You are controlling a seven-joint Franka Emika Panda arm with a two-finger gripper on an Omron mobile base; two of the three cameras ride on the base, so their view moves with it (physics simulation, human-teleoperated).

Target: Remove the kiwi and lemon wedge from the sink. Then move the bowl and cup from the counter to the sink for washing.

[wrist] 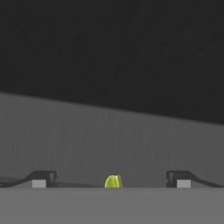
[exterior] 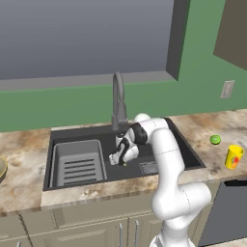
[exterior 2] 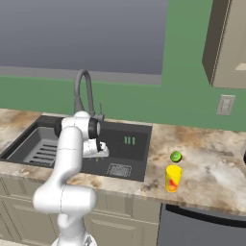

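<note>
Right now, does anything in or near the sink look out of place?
Yes. A lemon wedge lies on the floor of the sink, where food does not belong; the open gripper stands on either side of it. The kiwi and cup sit upright on the counter, nothing spilled.

The counter [exterior: 24, 154] is showing polished beige-brown marbled stone; the sink [exterior: 181, 144] is looking matt dark grey, its faucet [exterior: 118, 99] dull grey metal, the cup [exterior 2: 173, 178] smooth yellow plastic.

wall outlet [exterior: 226, 89], upper cabinet [exterior 2: 227, 43], window [exterior: 82, 38]
</note>
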